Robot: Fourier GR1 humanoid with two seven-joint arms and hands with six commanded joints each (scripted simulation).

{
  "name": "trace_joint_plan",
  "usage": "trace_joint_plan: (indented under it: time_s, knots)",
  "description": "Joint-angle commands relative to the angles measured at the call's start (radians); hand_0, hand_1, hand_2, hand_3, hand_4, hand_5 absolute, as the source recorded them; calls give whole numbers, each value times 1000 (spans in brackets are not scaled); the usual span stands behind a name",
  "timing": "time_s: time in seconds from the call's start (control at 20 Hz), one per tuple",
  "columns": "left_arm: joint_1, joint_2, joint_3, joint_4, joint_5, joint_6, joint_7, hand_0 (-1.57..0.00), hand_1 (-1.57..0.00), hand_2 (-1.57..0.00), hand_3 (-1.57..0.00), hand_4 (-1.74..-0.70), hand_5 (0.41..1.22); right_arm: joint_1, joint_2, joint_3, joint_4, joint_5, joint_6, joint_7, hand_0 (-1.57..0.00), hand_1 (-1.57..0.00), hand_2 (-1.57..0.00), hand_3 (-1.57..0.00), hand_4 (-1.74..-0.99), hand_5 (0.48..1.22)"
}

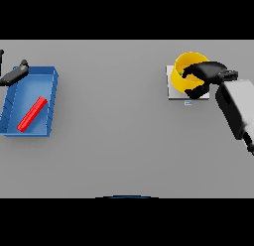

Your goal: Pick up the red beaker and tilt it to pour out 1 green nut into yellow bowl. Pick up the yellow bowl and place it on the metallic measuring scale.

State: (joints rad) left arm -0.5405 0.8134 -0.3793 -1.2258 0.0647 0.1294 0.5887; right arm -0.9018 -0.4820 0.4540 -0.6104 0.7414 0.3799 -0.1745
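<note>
The right robot hand (201, 77) grips the yellow bowl (184, 66), apparently light and rigid, by its rim on the scale (173, 93).

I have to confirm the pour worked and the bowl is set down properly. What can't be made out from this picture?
- Inside of the yellow bowl, head view: the right hand covers most of it, so only a bit of green, likely the nut, is visible.
- Metallic scale: mostly hidden beneath bowl and hand.
- Left hand: cut off by the left edge.
</note>
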Motion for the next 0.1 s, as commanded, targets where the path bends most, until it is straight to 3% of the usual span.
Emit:
trace_joint_plan:
  time_s: [0.0,0.05]
  knots:
    - [-1,-2,-3,2,-2,0,3,1,1,1,1,-820,734,-4,7,5,8,5,0,2,-66,-59,-142,-365,-1316,735]
    - [-2,-8,-8,0,-7,3,-1,1,1,1,1,-821,734,-10,-2,4,13,5,3,-14,-53,-47,-115,-348,-1308,733]
